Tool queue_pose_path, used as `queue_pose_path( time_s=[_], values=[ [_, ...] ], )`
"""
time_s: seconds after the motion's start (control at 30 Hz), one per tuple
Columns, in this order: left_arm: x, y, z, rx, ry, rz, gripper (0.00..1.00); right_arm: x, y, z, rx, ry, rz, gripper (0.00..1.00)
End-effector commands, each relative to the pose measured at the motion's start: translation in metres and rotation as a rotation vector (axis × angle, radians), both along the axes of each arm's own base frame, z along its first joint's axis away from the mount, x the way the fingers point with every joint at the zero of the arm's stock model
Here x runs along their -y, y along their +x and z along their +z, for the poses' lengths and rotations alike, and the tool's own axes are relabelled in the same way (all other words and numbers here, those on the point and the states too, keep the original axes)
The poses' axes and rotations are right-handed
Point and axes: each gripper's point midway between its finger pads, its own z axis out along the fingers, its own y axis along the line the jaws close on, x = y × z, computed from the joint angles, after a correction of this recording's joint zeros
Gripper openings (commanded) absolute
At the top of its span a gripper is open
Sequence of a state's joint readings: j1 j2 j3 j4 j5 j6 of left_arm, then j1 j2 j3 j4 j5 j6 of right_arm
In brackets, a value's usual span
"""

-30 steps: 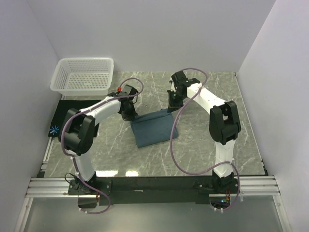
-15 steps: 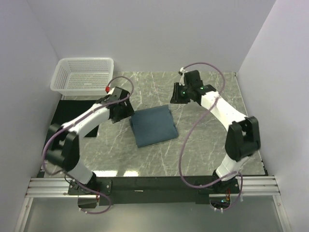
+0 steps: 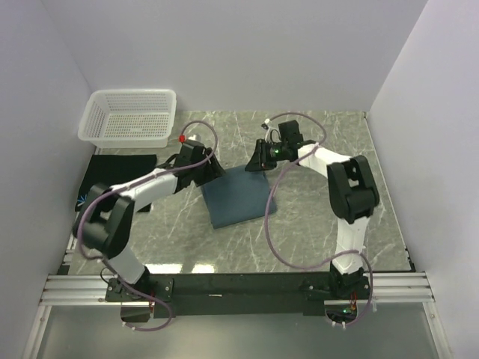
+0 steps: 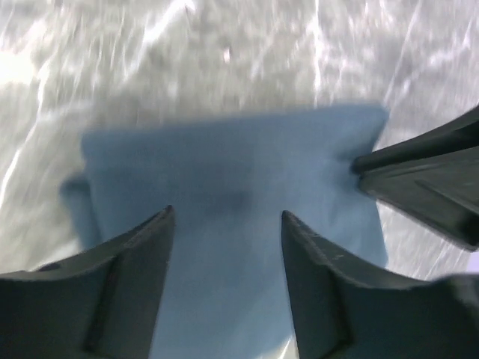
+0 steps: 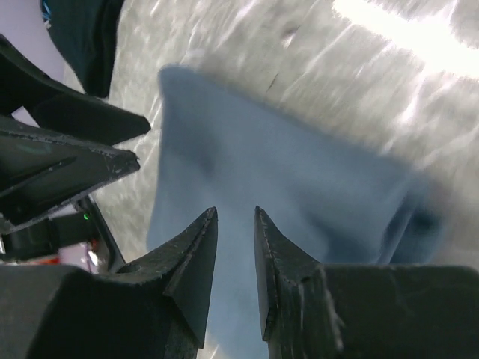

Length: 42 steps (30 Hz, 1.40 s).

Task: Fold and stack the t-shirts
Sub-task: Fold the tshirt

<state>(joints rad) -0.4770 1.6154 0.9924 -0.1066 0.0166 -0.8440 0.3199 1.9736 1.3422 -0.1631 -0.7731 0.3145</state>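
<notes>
Since the blue shirt [image 3: 238, 198] lies folded, I hang my left gripper [image 4: 226, 213] wide apart and right gripper [image 5: 236, 211] barely apart over its far corners, probably to lift it.

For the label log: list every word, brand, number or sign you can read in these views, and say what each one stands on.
No readable text in any view.
Black t-shirt: a light-blue starburst print, a graphic with no letters.
Slate-blue t-shirt: plain, no label visible.
White basket: no marking visible.
Both wrist views are blurred, and no lettering shows in them.
</notes>
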Motion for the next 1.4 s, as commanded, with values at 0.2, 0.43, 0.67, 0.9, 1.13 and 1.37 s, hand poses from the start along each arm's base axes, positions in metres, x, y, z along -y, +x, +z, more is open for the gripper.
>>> queue_pose_path(
  time_s=[0.2, 0.43, 0.67, 0.9, 1.13, 1.37],
  values=[
    [-0.020, 0.072, -0.063, -0.067, -0.067, 0.104, 0.43, -0.010, 0.066, -0.023, -0.089, 0.202, -0.046, 0.34],
    [-0.035, 0.099, -0.066, -0.063, 0.025, 0.078, 0.42, 0.002, 0.075, -0.003, -0.088, 0.219, -0.095, 0.34],
    [-0.031, 0.095, 0.020, 0.080, -0.017, 0.052, 0.75, 0.004, 0.036, 0.089, 0.020, 0.329, -0.111, 0.37],
    [0.001, 0.030, 0.081, 0.153, -0.130, -0.012, 0.75, -0.021, -0.037, 0.107, -0.067, 0.452, -0.019, 0.40],
    [0.009, -0.026, -0.003, -0.023, -0.191, -0.015, 0.59, -0.025, -0.054, 0.013, -0.252, 0.416, -0.072, 0.36],
    [-0.011, -0.048, -0.079, -0.191, -0.166, 0.057, 0.50, 0.009, -0.051, -0.084, -0.444, 0.365, -0.226, 0.28]
  ],
)
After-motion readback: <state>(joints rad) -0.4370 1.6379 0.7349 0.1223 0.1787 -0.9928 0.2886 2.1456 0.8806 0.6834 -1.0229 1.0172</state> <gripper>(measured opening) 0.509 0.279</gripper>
